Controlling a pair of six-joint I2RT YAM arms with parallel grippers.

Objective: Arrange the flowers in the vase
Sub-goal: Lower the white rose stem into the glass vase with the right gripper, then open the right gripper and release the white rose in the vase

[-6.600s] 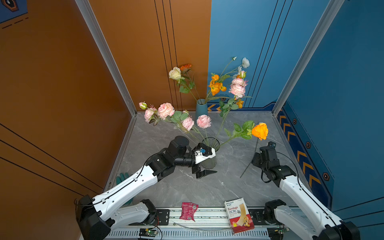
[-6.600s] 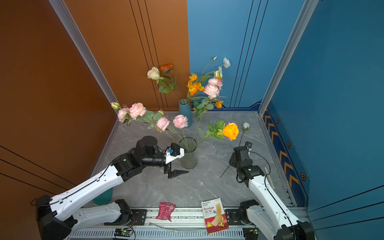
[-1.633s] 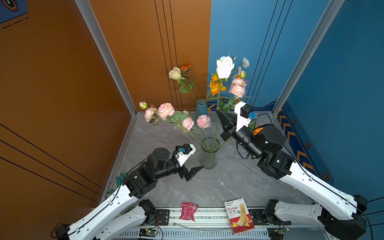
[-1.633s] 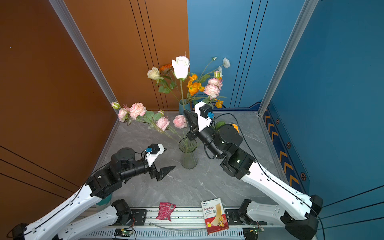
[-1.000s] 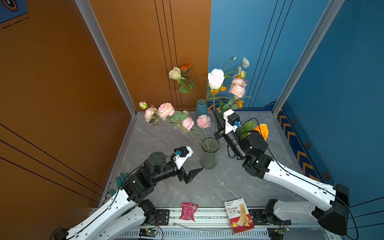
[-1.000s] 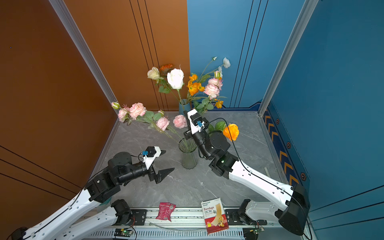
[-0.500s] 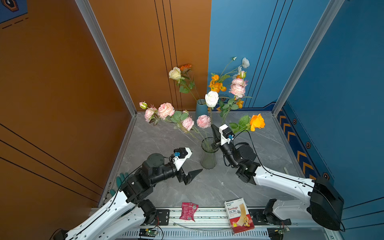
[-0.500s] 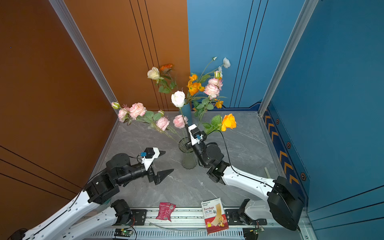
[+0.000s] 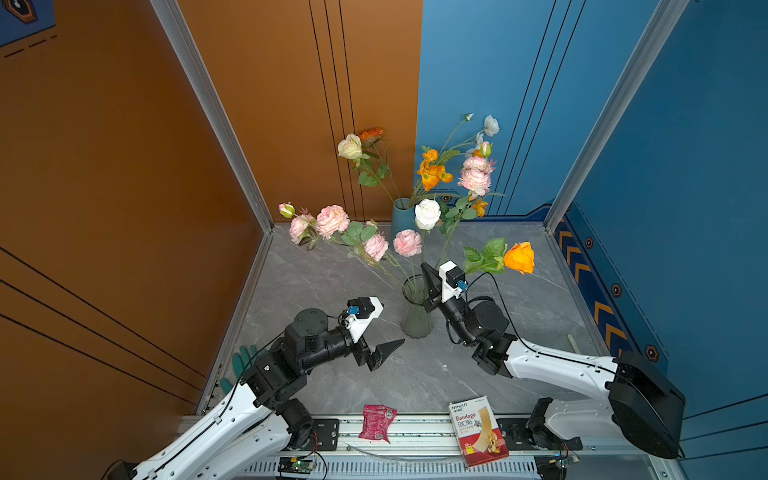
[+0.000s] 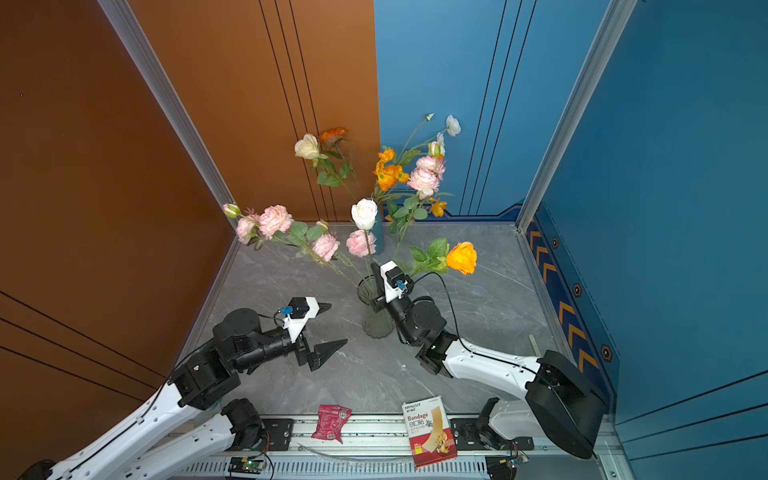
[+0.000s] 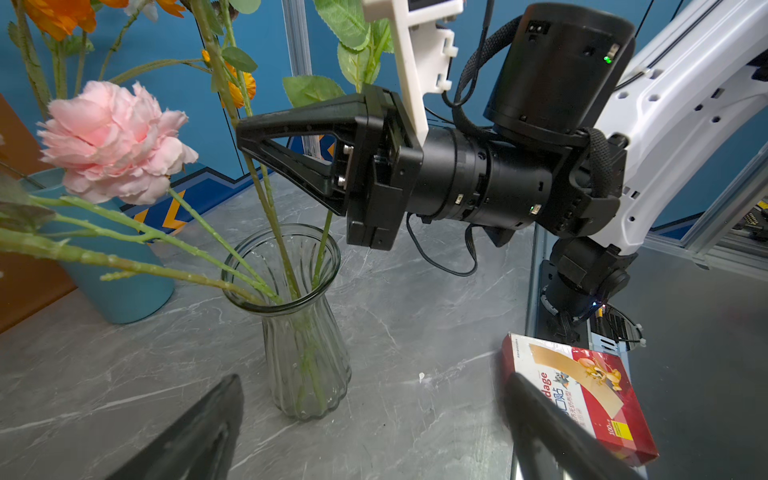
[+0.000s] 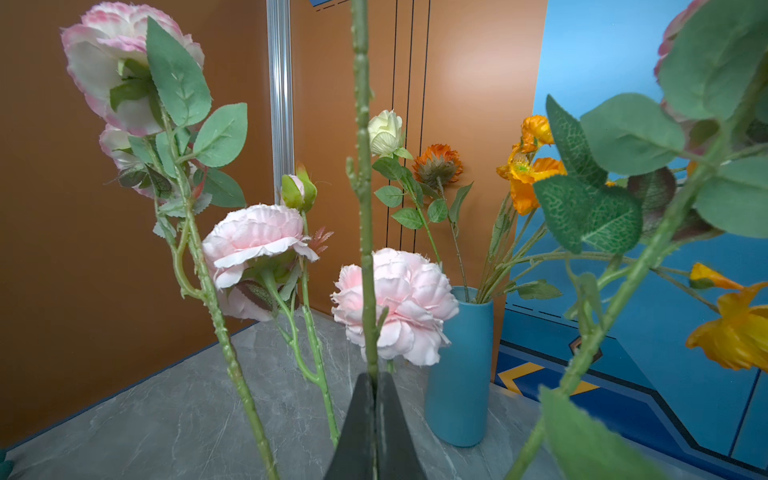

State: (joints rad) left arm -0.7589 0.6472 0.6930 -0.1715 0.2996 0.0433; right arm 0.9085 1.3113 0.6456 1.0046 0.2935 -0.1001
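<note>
The right gripper (image 9: 426, 270) clamps the white rose (image 9: 427, 213) by its stem over the glass vase (image 9: 415, 320), where pink peonies (image 9: 332, 220) and an orange rose (image 9: 519, 257) stand. At the vase's 8 o'clock the left gripper (image 10: 335, 324) hangs, fingers wide apart, empty.

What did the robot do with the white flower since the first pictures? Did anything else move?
The right gripper took the white rose off the table, lifted it high, then lowered its stem into the glass vase; it is shut on the stem. The left gripper, open, drew back from the vase to the left. The pink flowers, orange rose, blue vase, bandage box and red packet stayed put.
</note>
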